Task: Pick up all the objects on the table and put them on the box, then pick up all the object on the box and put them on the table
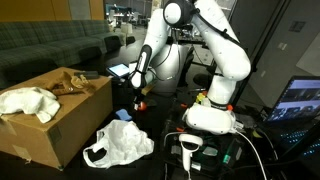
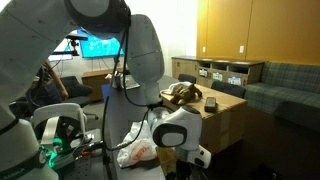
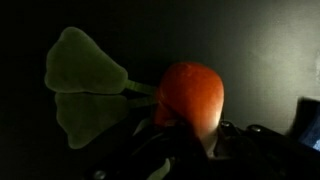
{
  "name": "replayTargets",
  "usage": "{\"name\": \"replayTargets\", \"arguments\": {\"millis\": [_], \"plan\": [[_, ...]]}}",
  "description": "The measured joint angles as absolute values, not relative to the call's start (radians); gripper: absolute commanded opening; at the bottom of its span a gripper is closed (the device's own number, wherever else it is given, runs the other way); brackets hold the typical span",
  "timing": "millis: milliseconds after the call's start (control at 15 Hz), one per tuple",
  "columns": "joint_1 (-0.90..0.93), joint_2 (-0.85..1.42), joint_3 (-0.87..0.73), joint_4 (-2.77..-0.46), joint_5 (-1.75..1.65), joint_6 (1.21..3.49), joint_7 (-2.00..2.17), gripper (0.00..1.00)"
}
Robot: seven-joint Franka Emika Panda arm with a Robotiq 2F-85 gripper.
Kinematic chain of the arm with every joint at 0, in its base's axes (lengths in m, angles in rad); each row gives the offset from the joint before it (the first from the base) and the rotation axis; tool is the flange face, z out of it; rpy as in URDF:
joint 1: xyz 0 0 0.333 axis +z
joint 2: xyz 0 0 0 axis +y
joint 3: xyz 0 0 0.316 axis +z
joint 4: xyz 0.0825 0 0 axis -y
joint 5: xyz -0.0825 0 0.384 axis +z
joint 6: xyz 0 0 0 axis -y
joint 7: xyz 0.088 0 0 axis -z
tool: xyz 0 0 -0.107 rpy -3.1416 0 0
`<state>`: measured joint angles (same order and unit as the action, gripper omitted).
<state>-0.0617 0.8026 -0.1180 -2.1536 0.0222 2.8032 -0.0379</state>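
My claw (image 3: pixel 192 142) is down at the orange piece (image 3: pixel 190 92), with dark fingers on either side of its near edge. I have pinched it, and I stand nearly shut. The piece sits on the table (image 3: pixel 265 55), a green leaf (image 3: pixel 85 85) at its side. In an exterior view a blue square (image 1: pixel 124 115) lies just beside it and the bag (image 1: pixel 120 145) is near. Farther off, the box (image 1: pixel 60 120) bears a cloth (image 1: pixel 28 100) and a brown stuffed toy (image 1: pixel 75 83).

We face the arm (image 1: pixel 215 60) from afar, the box (image 1: pixel 55 115) at eight o'clock; from close behind the arm (image 2: pixel 140 50), the box (image 2: pixel 215 110) sits at three o'clock. Our wrist camera hugs the orange-red piece (image 3: pixel 192 95).
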Motion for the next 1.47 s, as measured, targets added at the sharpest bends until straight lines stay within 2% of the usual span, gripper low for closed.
{"name": "replayTargets", "arguments": {"millis": [400,1000,1467], "plan": [[-0.013,0.719,-0.146,-2.199,-0.013,2.724,-0.008,0.05],[0.113,0.338,-0.211,-2.334,-0.116,2.575,0.232,0.05],[0.136,0.091,-0.104,-2.229,-0.236,2.307,0.321,0.05]]}}
